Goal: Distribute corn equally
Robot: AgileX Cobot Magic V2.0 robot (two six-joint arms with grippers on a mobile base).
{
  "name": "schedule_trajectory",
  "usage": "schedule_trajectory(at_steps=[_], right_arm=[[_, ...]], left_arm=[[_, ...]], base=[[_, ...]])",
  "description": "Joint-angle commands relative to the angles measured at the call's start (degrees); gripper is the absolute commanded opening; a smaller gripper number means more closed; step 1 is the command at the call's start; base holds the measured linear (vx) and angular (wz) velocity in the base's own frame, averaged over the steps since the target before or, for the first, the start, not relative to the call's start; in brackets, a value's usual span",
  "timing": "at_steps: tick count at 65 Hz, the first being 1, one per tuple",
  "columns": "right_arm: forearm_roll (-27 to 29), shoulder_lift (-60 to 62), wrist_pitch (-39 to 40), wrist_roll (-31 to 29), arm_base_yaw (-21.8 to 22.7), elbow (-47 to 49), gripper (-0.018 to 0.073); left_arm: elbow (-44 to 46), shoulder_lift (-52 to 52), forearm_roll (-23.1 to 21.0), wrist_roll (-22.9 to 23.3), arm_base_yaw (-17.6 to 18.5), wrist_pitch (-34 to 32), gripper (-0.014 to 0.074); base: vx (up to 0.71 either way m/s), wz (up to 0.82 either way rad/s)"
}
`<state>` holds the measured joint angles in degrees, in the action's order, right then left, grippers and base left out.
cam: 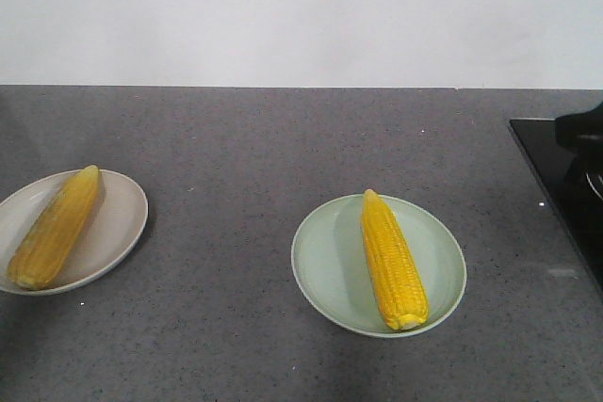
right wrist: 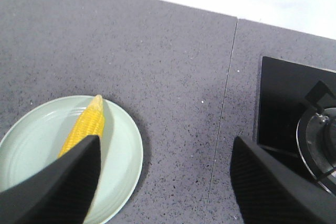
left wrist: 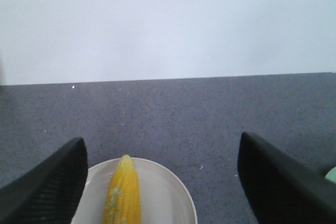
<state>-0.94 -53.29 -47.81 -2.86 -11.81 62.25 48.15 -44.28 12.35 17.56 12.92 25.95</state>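
Observation:
One cob of corn (cam: 55,228) lies on a beige plate (cam: 118,233) at the left of the grey counter. A second cob of corn (cam: 392,259) lies on a pale green plate (cam: 325,261) near the middle. In the left wrist view my left gripper (left wrist: 160,171) is open above the counter, with the beige plate (left wrist: 168,198) and its corn (left wrist: 124,192) just below between the fingers. In the right wrist view my right gripper (right wrist: 165,177) is open and empty beside the green plate (right wrist: 123,145); its left finger (right wrist: 63,182) covers part of that corn (right wrist: 86,124).
A black gas hob (cam: 565,176) sits at the counter's right edge, with a burner (right wrist: 323,145) in the right wrist view. A white wall (cam: 301,16) runs behind the counter. A thin seam (right wrist: 223,103) crosses the counter beside the hob.

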Motion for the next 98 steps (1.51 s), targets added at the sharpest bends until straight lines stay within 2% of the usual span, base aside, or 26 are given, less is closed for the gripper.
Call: schedule_trajectory(at_steps=[1, 18, 30, 37, 44, 49, 60, 66, 98], right_arm=[[-1.0, 4.2, 10.1, 0.7, 0.1, -4.9, 0.051], [-1.3, 16.9, 27.0, 0.9, 0.1, -22.5, 0.051], [-1.3, 24.0, 33.3, 0.5, 0.1, -30.8, 0.0489], [-1.3, 25.9, 34.7, 0.3, 0.1, -32.7, 0.0431], [-1.4, 26.1, 34.7, -0.1, 0.1, -32.9, 0.0325], [-1.4, 26.1, 34.7, -0.1, 0.1, -32.9, 0.023], [-1.4, 26.1, 34.7, -0.1, 0.1, -32.9, -0.0015], [-1.3, 26.1, 34.7, 0.0, 0.1, -32.9, -0.001], [-1.3, 26.1, 34.5, 0.0, 0.1, -32.9, -0.001]], left_arm=[[-4.3, 6.0, 0.6, 0.5, -0.1, -8.4, 0.0555], [-18.0, 17.8, 0.9, 0.4, -0.1, -14.6, 0.0555], [-22.2, 21.5, 0.9, 0.3, -0.1, -16.2, 0.0555], [-22.1, 21.4, 0.9, 0.3, -0.1, -16.7, 0.054], [-22.1, 21.4, 0.9, 0.3, -0.1, -17.8, 0.0474], [-22.1, 21.3, 0.9, 0.3, -0.1, -17.8, 0.0388], [-22.1, 21.3, 0.9, 0.3, -0.1, -17.8, 0.0121], [-22.1, 21.3, 0.9, 0.3, -0.1, -17.6, -0.0009], [-22.1, 21.3, 0.9, 0.3, -0.1, -17.5, -0.0007]], base=[[0.0, 0.0], [0.0, 0.0], [0.0, 0.0], [0.0, 0.0], [0.0, 0.0], [0.0, 0.0], [0.0, 0.0], [0.0, 0.0], [0.0, 0.0]])
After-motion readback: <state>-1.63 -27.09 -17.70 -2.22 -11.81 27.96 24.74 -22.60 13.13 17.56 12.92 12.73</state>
